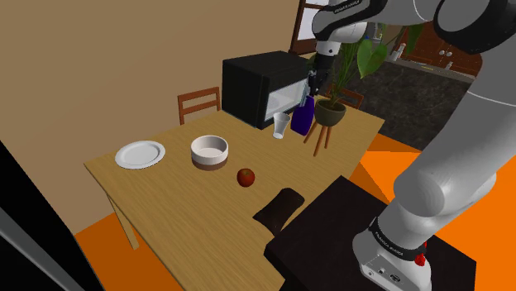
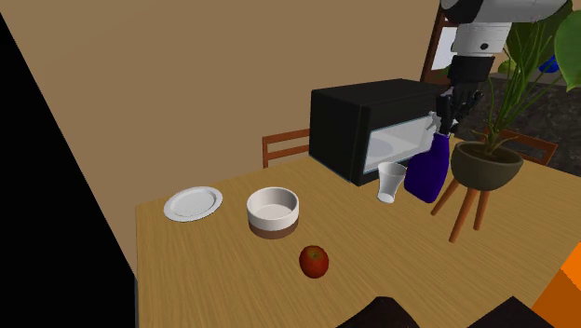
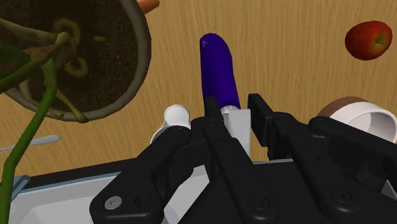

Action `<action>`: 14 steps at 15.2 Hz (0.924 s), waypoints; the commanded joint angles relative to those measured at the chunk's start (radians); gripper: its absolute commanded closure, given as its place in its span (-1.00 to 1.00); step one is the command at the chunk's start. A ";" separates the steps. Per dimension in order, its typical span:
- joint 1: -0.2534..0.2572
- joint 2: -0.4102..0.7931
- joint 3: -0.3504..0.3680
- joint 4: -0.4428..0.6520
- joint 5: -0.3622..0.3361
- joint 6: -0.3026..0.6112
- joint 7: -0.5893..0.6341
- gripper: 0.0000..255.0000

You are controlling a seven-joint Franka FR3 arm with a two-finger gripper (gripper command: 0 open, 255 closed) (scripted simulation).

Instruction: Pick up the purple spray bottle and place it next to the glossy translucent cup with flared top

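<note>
Pinching the white trigger head of the dark purple spray bottle [image 3: 217,70], the black two-finger gripper [image 3: 233,109] sits above it. Bottle is upright on the wooden table [image 1: 174,207], just beside the translucent flared cup [image 1: 281,126], at the cup's 3 o'clock in the shoulder view, in front of the black microwave [image 1: 252,83].

In the wrist view the black gripper [image 3: 236,118] covers much of the white head of the purple spray bottle [image 3: 218,70], clasped between its fingers [image 3: 262,114], and the lower part of the glossy translucent cup [image 3: 176,116]. The white round bowl with a brown base [image 3: 374,121] is cut by that picture's edge (the gripper hides its near side). In the second exterior view the light wooden table [image 2: 214,280] hides the brown wooden chair [image 2: 284,145] below its backrest.
</note>
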 commanded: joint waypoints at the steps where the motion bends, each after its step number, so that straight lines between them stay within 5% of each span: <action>1: -0.001 0.004 -0.001 -0.022 0.000 0.024 0.000 1.00; 14: -0.003 0.068 0.002 -0.121 0.013 0.186 -0.009 1.00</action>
